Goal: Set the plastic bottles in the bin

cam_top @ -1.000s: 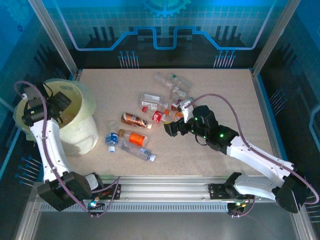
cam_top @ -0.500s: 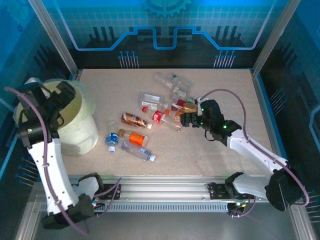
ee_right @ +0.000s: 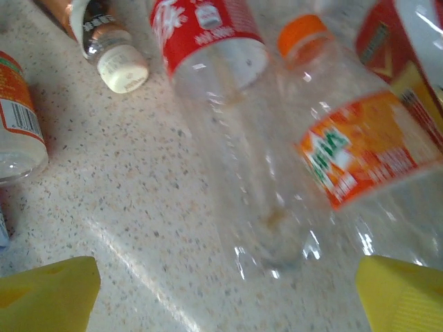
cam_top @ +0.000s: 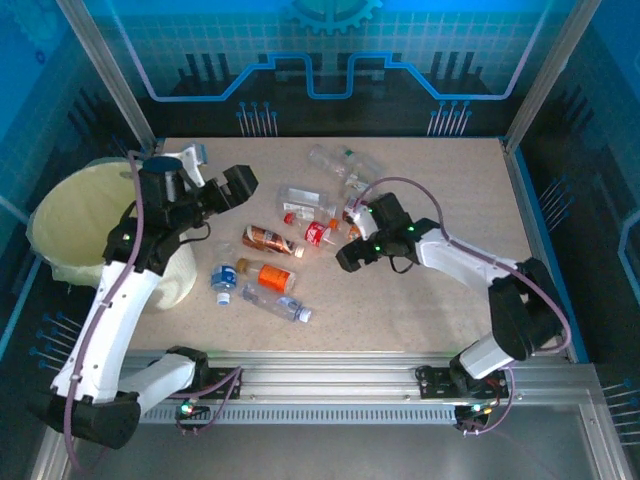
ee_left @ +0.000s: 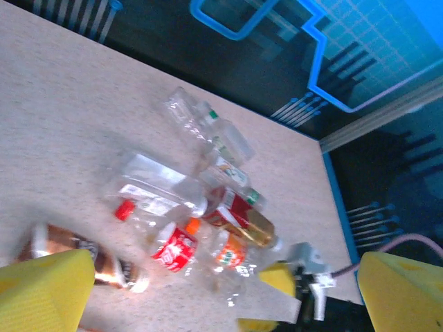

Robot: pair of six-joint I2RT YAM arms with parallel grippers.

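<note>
Two grippers are standing open for you, neither one clamped on anything. Your left gripper [cam_top: 213, 172] is hanging above the table [cam_top: 420, 310], just right of the bin [cam_top: 178, 272] and short of the scattered plastic bottles [cam_top: 305, 198]. In the left wrist view its yellow pads [ee_left: 45, 294] are sitting at the two bottom corners, wide apart, with the scatter lying beyond them.

Your right gripper [cam_top: 347, 256] is reaching low at the right side of that scatter, pointing left. In the right wrist view its pads [ee_right: 48, 294] are likewise spread to the bottom corners. A red-labelled bottle [ee_right: 211, 31] with a clear body is lying lengthwise in the gap, base towards the camera, and the pads are looking clear of its sides. An orange-labelled bottle [ee_right: 360, 152] with an orange cap is lying just beside it on the right.

You are seeing the bin standing upright at the table's left edge, its mouth open to the overhead camera. What is lying inside it you cannot tell. The bottles are lying on their sides across the middle of the table. A brown-labelled bottle [cam_top: 268, 239] is resting between the two grippers, and a blue-capped bottle [cam_top: 222, 278] is lying near the bin's wall.
</note>
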